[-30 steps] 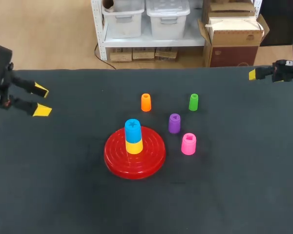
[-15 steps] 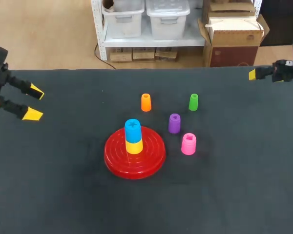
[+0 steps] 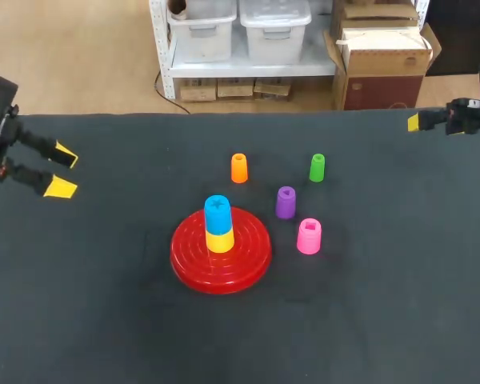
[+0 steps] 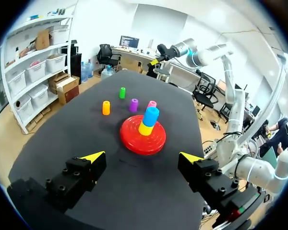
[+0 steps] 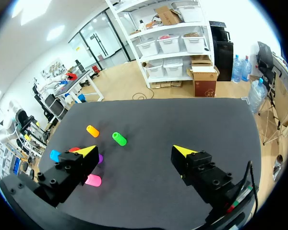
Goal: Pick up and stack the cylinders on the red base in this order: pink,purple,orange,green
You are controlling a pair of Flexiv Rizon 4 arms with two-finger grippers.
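The red base (image 3: 251,250) sits mid-table with a yellow cylinder (image 3: 219,240) and a blue cylinder (image 3: 217,208) stacked on its post. To its right stand the pink cylinder (image 3: 309,236) and the purple cylinder (image 3: 286,202). Farther back are the orange cylinder (image 3: 239,168) and the green cylinder (image 3: 317,167). My left gripper (image 3: 62,170) hovers open and empty near the table's left edge, far from the base (image 4: 134,143). My right gripper (image 3: 416,122) is open at the far right corner, with the green cylinder (image 5: 119,139) and pink cylinder (image 5: 93,180) well ahead of it.
Dark table cloth surrounds the stack, with wide bare room in front of the base and on both sides. Nothing else stands on the table.
My left gripper shifted slightly toward the left edge and then back a little. The right arm and all cylinders stayed put.
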